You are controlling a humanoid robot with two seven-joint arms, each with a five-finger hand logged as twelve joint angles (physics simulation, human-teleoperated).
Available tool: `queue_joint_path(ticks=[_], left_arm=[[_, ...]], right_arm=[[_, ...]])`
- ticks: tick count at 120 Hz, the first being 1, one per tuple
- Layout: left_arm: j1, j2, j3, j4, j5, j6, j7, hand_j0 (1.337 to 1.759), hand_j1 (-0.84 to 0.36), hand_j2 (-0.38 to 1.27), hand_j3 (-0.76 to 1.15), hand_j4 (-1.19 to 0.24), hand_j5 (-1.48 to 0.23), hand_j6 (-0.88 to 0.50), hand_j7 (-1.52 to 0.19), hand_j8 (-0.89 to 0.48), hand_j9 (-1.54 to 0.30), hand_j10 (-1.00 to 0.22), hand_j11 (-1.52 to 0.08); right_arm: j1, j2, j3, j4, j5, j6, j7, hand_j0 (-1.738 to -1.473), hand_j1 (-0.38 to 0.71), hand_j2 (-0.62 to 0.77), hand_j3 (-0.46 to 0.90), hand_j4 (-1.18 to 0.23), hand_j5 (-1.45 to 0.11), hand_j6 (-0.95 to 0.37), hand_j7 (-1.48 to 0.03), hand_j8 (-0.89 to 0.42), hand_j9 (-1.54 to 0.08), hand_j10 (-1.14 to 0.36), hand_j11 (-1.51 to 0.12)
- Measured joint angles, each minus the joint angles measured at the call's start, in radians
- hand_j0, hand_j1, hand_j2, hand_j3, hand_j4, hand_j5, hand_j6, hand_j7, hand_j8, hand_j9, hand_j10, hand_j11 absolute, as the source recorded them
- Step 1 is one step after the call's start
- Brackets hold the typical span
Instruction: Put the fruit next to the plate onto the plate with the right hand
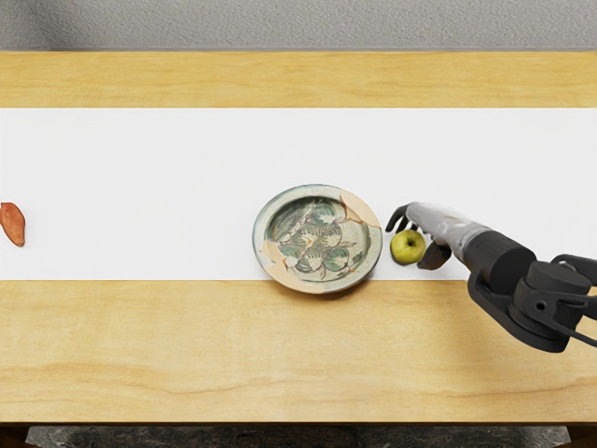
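Right hand [427,230] is at the green apple [407,246], just beside the plate [262,239].

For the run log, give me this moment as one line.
right hand: at apple | apple: beside plate, not on it | left hand: out of view

One plate [280,266] lies in view, a single round dish painted in green and tan, and just beside it is one fruit, a small yellow-green apple [407,246]. There is one other loose item of a different kind, an orange-red piece [12,224] at the picture's left edge, too small to identify. One white runner [168,187] covers one wooden table [233,355], and one arm shows, ending in one right hand [431,229].
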Motion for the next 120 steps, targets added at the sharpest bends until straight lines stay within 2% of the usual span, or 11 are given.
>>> queue_joint_path(ticks=[13,44,56,80,96,108,115,120], left_arm=[[0.0,0.0,0.0,0.0,0.0,0.0,0.0,1.658,0.34,0.0,0.0,-0.01,-0.01,-0.01,-0.01,-0.01,-0.01,-0.01,-0.01],[0.0,0.0,0.0,0.0,0.0,0.0,0.0,1.658,0.34,0.0,0.0,-0.01,-0.01,-0.01,-0.01,-0.01,-0.01,-0.01,-0.01],[0.0,0.0,0.0,0.0,0.0,0.0,0.0,1.658,0.34,0.0,0.0,-0.01,-0.01,-0.01,-0.01,-0.01,-0.01,-0.01,-0.01],[0.0,0.0,0.0,0.0,0.0,0.0,0.0,1.658,0.34,0.0,0.0,-0.01,-0.01,-0.01,-0.01,-0.01,-0.01,-0.01,-0.01],[0.0,0.0,0.0,0.0,0.0,0.0,0.0,1.658,0.34,0.0,0.0,-0.01,-0.01,-0.01,-0.01,-0.01,-0.01,-0.01,-0.01],[0.0,0.0,0.0,0.0,0.0,0.0,0.0,1.658,0.34,0.0,0.0,-0.01,-0.01,-0.01,-0.01,-0.01,-0.01,-0.01,-0.01],[0.0,0.0,0.0,0.0,0.0,0.0,0.0,1.658,0.34,0.0,0.0,-0.01,-0.01,-0.01,-0.01,-0.01,-0.01,-0.01,-0.01],[0.0,0.0,0.0,0.0,0.0,0.0,0.0,1.658,0.34,0.0,0.0,-0.01,-0.01,-0.01,-0.01,-0.01,-0.01,-0.01,-0.01]], right_arm=[[-0.001,0.001,0.0,0.0,-0.001,0.0,0.0,-1.657,0.21,-0.08,0.0,-0.49,-0.6,-0.45,-0.62,-0.48,-0.6,-0.49,-0.6],[-0.003,0.001,-0.001,-0.001,-0.003,-0.001,0.0,-1.655,0.24,0.0,0.0,-0.55,-0.66,-0.43,-0.68,-0.46,-0.67,-0.54,-0.67],[-0.004,0.001,-0.001,-0.002,-0.002,0.0,0.0,-1.653,0.24,-0.02,0.0,-0.57,-0.7,-0.41,-0.71,-0.44,-0.71,-0.56,-0.71],[-0.008,0.003,0.001,-0.003,-0.003,0.001,0.0,-1.646,0.25,-0.03,0.0,-0.52,-0.8,-0.36,-0.8,-0.39,-0.81,-0.62,-0.81],[-0.009,0.003,0.002,-0.006,-0.002,0.001,0.0,-1.645,0.26,0.06,0.0,-0.53,-0.86,-0.37,-0.87,-0.38,-0.88,-0.66,-0.88],[-0.009,0.003,0.003,-0.011,-0.001,0.001,0.0,-1.647,0.26,0.19,0.0,-0.59,-0.9,-0.41,-0.91,-0.44,-0.92,-0.69,-0.92],[-0.008,0.004,0.004,-0.014,-0.003,0.001,-0.001,-1.645,0.24,0.13,0.0,-0.59,-0.94,-0.4,-0.93,-0.42,-0.95,-0.7,-0.95],[-0.008,0.004,0.004,-0.016,-0.004,0.002,-0.001,-1.645,0.23,0.14,0.0,-0.59,-0.96,-0.41,-0.94,-0.41,-0.97,-0.71,-0.97]])
